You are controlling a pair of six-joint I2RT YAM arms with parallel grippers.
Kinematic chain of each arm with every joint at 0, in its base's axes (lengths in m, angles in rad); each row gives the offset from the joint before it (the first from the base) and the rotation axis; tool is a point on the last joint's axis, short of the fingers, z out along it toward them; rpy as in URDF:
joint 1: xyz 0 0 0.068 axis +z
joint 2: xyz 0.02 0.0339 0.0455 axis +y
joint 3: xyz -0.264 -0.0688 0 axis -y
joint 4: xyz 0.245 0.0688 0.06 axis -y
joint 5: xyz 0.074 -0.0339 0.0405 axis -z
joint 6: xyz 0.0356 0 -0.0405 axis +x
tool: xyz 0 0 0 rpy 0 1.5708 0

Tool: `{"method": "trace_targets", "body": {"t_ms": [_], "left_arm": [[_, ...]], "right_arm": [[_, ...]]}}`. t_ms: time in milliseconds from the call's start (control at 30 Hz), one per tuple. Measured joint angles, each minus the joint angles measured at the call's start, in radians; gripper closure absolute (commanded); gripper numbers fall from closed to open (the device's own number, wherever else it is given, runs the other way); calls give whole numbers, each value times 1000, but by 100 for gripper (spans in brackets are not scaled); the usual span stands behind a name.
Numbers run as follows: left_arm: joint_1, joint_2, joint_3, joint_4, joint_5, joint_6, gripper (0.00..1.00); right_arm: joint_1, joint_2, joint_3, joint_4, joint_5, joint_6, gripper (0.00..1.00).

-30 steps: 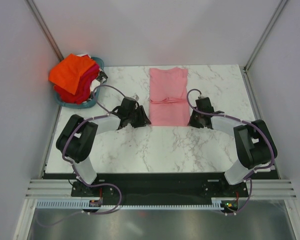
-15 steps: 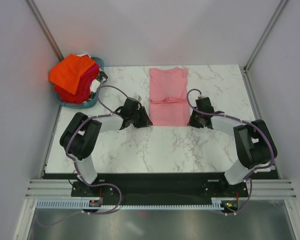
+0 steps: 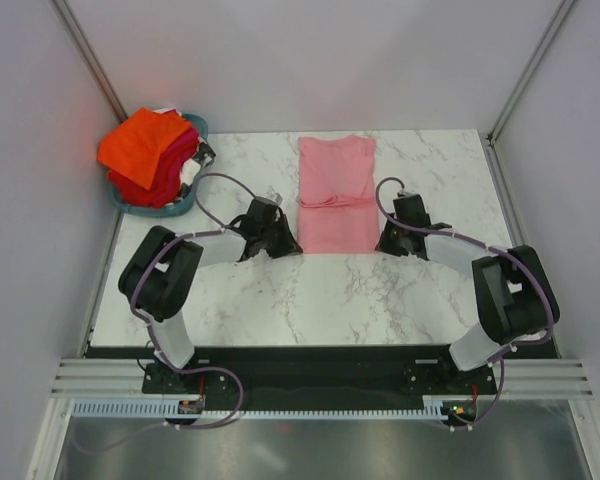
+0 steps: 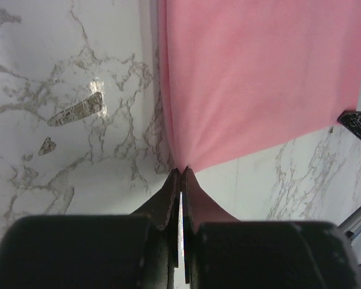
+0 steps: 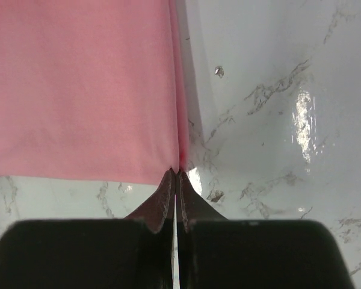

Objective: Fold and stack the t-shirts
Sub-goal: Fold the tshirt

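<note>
— Where's the light pink cloth t-shirt [image 3: 337, 195]?
— Flat on the white marble table [image 3: 310, 290]. The left gripper [image 4: 180, 174] is clamped on its near left corner, and the right gripper [image 5: 175, 176] on the near right corner.

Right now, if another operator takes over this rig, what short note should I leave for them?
Left gripper: shut on the near left corner of the pink t-shirt.
Right gripper: shut on its near right corner.
The pink t-shirt lies flat on the table, far centre, as a narrow strip, sleeves apparently folded in. The other t-shirts, orange and red, are piled in the teal basket, far left.
Done: sides folded, both corners gripped.
Left: probably bring the near hem over to the collar, then fold and stack the pile.
</note>
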Motion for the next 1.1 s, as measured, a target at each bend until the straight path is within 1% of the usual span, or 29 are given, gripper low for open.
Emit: {"method": "trace_targets", "body": {"t_ms": [100, 233, 467, 500, 533, 667, 800, 933, 1100], "left_arm": [[0, -32, -14, -11, 4, 0, 98], [0, -119, -49, -27, 13, 0, 98], [-5, -334, -157, -57, 24, 1, 98], [-7, -356, -169, -64, 26, 1, 98], [-14, -389, -187, -76, 29, 1, 98], [-48, -521, -254, -121, 41, 0, 98], [-63, -612, -270, -159, 62, -3, 98], [-54, -641, -238, -195, 64, -5, 98], [-33, -591, -118, -238, 61, -5, 98]], "right_arm": [[0, -48, -7, -13, -14, 0, 100], [0, -146, -27, -30, -42, 0, 100], [0, -361, -97, -89, -97, 0, 100], [0, -366, -99, -91, -98, 0, 100], [0, -417, -115, -115, -114, 0, 100], [0, -528, -145, -180, -145, 0, 100], [0, -615, -142, -236, -151, -4, 100], [1, -612, -74, -288, -132, -16, 100], [1, -507, 63, -293, -97, -32, 100]]}}
